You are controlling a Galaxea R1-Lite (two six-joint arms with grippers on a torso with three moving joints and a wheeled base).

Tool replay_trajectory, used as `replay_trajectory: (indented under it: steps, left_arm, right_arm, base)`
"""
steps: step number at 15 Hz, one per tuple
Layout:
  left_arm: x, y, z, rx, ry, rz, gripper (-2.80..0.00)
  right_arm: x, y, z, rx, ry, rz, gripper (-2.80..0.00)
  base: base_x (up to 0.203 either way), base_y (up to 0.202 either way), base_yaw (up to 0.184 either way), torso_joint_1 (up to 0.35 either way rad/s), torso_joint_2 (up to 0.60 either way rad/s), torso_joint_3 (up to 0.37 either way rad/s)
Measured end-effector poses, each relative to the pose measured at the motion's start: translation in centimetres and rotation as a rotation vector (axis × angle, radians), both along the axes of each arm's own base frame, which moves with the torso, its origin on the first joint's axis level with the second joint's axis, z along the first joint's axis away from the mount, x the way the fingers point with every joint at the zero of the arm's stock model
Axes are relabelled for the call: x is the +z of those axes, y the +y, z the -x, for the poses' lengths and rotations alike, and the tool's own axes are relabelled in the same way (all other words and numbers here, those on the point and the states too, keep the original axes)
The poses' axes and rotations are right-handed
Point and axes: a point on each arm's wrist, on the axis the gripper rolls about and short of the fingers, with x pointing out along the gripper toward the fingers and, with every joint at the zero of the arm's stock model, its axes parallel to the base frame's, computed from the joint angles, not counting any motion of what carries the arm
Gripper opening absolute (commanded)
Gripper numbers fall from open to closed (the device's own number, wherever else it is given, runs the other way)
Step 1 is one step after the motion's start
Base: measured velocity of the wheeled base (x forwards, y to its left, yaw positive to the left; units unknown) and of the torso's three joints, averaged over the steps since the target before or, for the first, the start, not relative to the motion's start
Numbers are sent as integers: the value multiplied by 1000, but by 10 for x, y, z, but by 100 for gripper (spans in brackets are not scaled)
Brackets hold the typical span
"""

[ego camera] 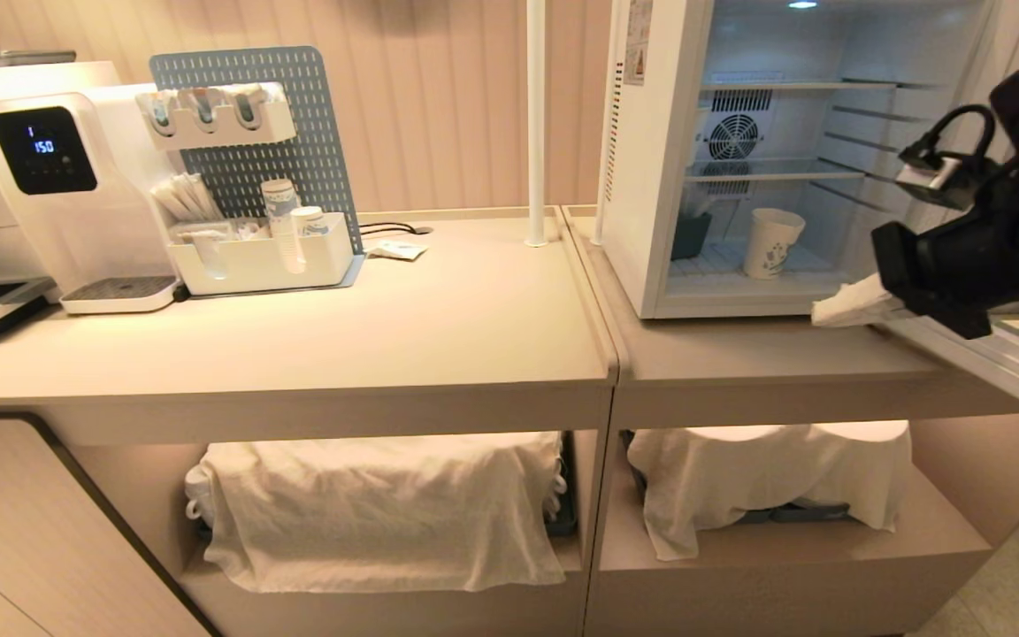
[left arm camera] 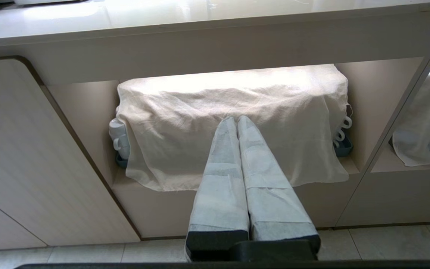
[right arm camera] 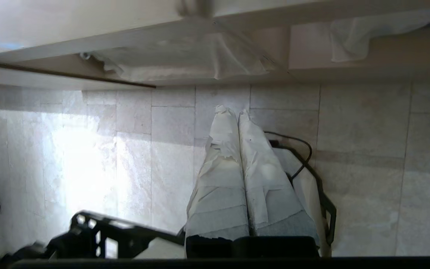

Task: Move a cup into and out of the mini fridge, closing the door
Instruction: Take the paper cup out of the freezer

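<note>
The mini fridge [ego camera: 651, 177] stands on the right counter with its door [ego camera: 1018, 363] swung out to the right. The cup [ego camera: 773, 243], white with a blue print, stands upright on the fridge's bottom shelf. My right gripper [ego camera: 846, 305] hangs in front of the fridge's lower right corner, beside the door, shut and empty. The right wrist view has its white-wrapped fingers [right arm camera: 224, 149] pressed together over the tiled floor. My left gripper [left arm camera: 236, 119] is parked low, shut, pointing at a cloth-covered tray under the counter. It is outside the head view.
A water dispenser [ego camera: 41, 168] and a pegboard organiser with stacked cups [ego camera: 284, 221] stand at the back left. A white pole [ego camera: 536, 124] rises beside the fridge. Cloth-covered trays [ego camera: 377, 504] [ego camera: 766, 478] fill the shelves below. A dark container [ego camera: 691, 234] sits inside the fridge, left of the cup.
</note>
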Motion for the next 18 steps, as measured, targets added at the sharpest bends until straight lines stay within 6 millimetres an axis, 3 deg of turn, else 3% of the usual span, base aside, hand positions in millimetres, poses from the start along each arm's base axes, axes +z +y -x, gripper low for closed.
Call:
replay_trajectory:
  steps: [5,8,10,11,18]
  left_arm:
    - [0,0,0,0,0,1,-280]
    - [0,0,0,-1,0,0,-280]
    - [0,0,0,-1,0,1,-280]
    - [0,0,0,0,0,0,-280]
    - [0,0,0,-2,0,0,-280]
  right_arm:
    - [-44,-27,-77,-171,-238,178,-280]
    - [-59,-47,-106,-172,-378,370,-280]
    - [-68,-52,-115,-172,-387,392,-280]
    - [-73,-52,-118,-168,-377,394,0]
    - [-88,-46,-139,-170,-462,371,0]
  base:
    - [0,0,0,0,0,0]
    - [0,0,0,0,0,0]
    - [0,0,0,0,0,0]
    - [0,0,0,0,0,0]
    - [0,0,0,0,0,0]
